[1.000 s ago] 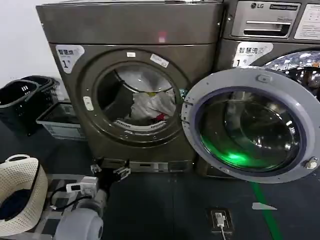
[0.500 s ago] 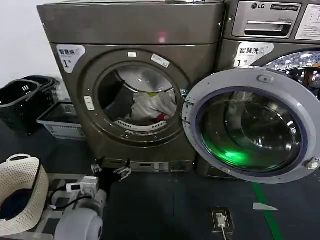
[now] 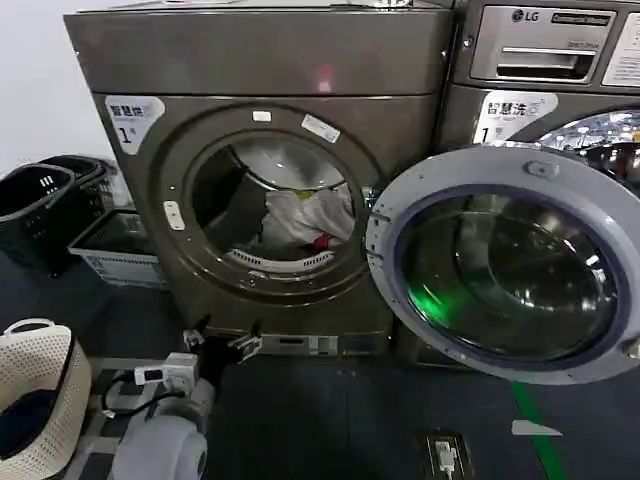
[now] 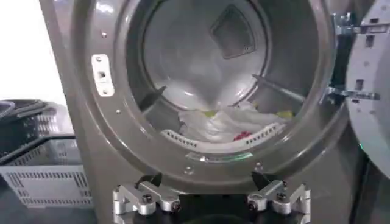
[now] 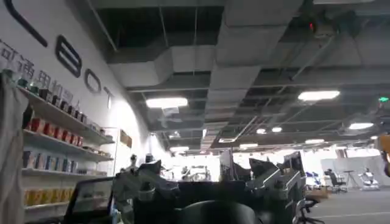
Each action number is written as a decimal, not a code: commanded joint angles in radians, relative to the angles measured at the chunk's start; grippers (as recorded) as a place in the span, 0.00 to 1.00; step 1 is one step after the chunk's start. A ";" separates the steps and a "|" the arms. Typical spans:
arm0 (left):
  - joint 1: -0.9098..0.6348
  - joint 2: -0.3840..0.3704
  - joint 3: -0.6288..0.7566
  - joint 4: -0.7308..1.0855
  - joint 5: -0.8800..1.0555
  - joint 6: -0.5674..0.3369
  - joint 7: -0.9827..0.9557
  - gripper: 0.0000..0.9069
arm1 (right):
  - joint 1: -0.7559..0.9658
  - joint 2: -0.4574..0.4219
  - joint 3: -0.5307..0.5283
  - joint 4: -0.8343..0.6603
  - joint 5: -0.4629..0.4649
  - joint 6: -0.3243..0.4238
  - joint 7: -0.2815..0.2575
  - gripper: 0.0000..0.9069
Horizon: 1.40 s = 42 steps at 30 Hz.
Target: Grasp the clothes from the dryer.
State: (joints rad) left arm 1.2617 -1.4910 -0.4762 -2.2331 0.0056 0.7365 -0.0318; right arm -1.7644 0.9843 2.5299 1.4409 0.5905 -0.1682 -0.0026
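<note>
Clothes sit in a heap at the drum bottom inside the dryer, just behind the porthole lip, toward the hinge side; soft, light, floppy fabric, mostly white w/ small red and yellow-green bits; likely to drape and snag on the lip, so best pinch a raised fold at the top of the heap, not a flat edge. Drum is smooth grey metal w/ ribs; round door w/ glass bowl hangs open at right. Left gripper is low, in front of the dryer base, well apart from the heap; fingers spread, holding nothing. Right gripper points up at a ceiling, fingers spread, idle.
</note>
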 commanded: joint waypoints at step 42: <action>0.011 -0.006 0.002 0.002 0.004 0.049 0.001 1.00 | 0.015 0.018 -0.018 0.004 -0.004 0.006 -0.001 1.00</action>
State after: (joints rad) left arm 1.2724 -1.4977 -0.4743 -2.2303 0.0101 0.7364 -0.0317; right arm -1.7498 1.0015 2.5119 1.4457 0.5867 -0.1633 -0.0039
